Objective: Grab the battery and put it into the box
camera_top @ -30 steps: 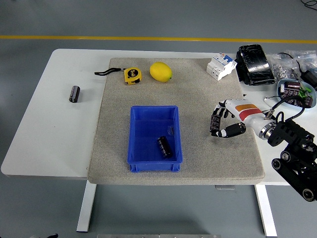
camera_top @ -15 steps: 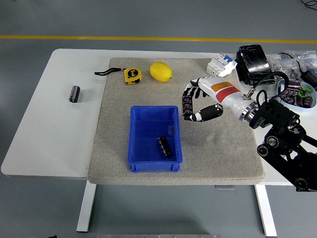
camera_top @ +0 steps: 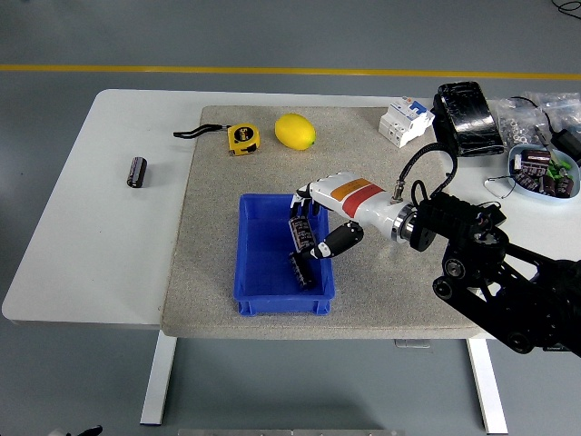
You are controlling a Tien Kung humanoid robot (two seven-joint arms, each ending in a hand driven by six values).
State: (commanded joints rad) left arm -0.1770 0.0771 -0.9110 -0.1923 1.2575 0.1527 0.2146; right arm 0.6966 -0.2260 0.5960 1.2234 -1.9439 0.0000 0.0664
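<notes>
Right of centre in the frame, the right hand [camera_top: 313, 232] reaches over the right side of the blue box [camera_top: 263, 298], its fingers [camera_top: 303, 205] and thumb closed around a dark battery [camera_top: 299, 230] held upright between them above the box's inside. A second battery [camera_top: 300, 270] lies on the box floor just below it, and a third [camera_top: 136, 171] rests on the white table [camera_top: 91, 254] at the left, well apart

We see a dark cylindrical battery [camera_top: 300, 232] held upright in the right hand [camera_top: 318, 227] above the open blue box [camera_top: 254, 245]. A second battery [camera_top: 300, 270] lies inside it, toward five o'clock. A third [camera_top: 136, 172] rests on the counter [camera_top: 91, 227] at nine o'clock, well apart.
</notes>
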